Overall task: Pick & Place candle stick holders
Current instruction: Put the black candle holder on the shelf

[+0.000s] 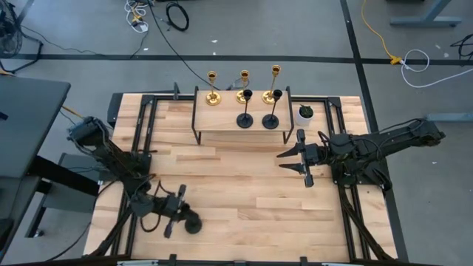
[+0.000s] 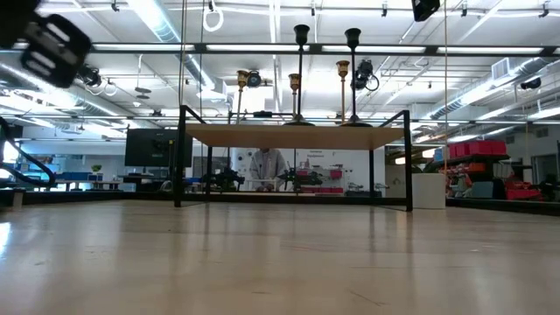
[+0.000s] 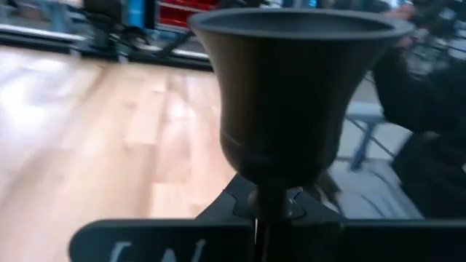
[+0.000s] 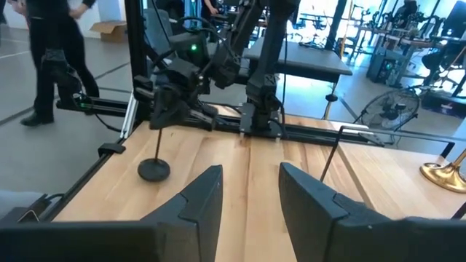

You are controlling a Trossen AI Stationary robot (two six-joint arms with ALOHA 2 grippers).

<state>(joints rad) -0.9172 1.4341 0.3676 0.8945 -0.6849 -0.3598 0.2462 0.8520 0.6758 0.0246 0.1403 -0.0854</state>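
The left gripper (image 1: 174, 210), at the near left of the light wooden table (image 1: 244, 199), is closed on the thin stem of a matte black candle stick holder (image 1: 191, 224), whose round base sits by the table's front edge. From the left wrist view, its dark top cup (image 3: 291, 87) stands just ahead of the fingers. The right gripper (image 1: 298, 159) waits at mid-right, fingers partly open and holding nothing.

On the small raised wooden shelf (image 1: 222, 122) at the back stand three shiny gold holders (image 1: 213, 96) in a row, with two more black holders (image 1: 244, 118) in front of them. So five of the six appear to be placed, and the held one looks like the last to go.
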